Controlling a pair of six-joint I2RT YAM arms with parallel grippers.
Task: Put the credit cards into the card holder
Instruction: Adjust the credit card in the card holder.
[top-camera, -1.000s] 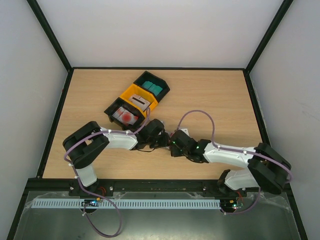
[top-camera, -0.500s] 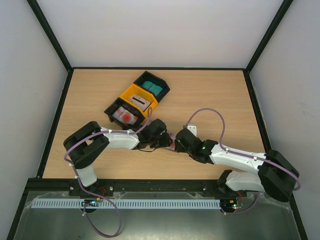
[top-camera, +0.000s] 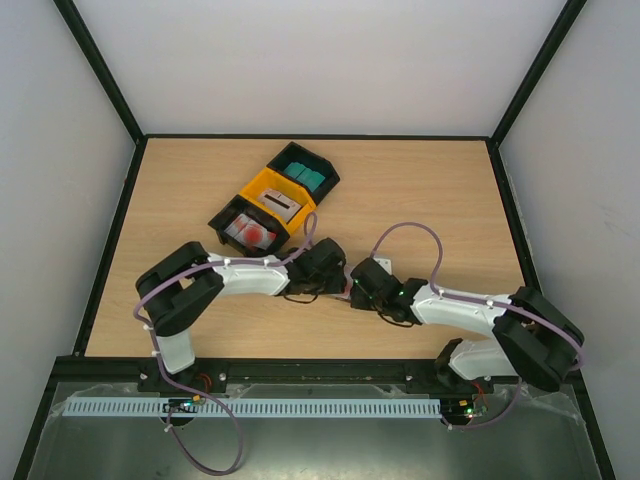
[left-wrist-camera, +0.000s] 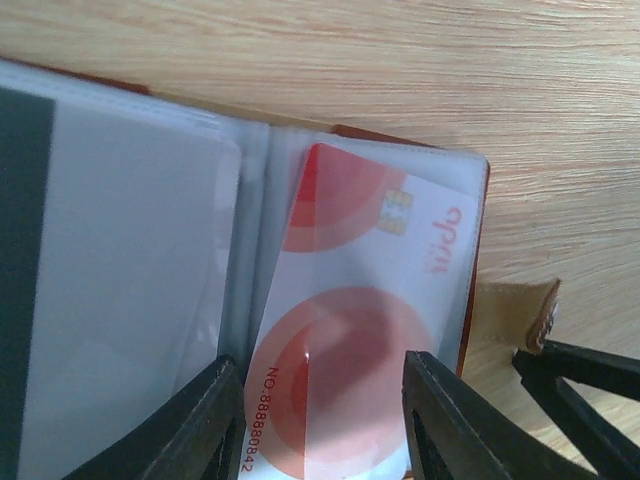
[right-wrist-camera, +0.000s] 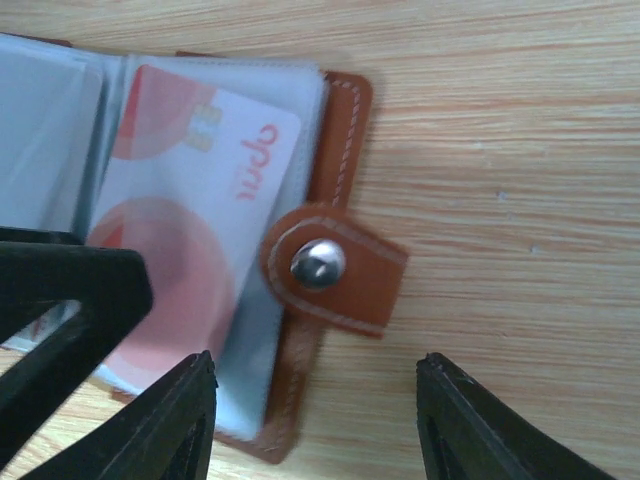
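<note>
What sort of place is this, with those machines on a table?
Probably a robot test lab: a wooden table boxed in by white panels, two robot arms bolted at its near edge, and small bins of sorted cards.

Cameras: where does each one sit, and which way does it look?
Top external: high behind the arms, looking down on the table; both arms show, bases at bottom.
Left wrist: on the left arm, looking down at the open card holder; left gripper shows.
Right wrist: on the right arm, looking down at the holder's snap tab; right gripper shows.
Shared: both wrist views see the same red-and-white card.
</note>
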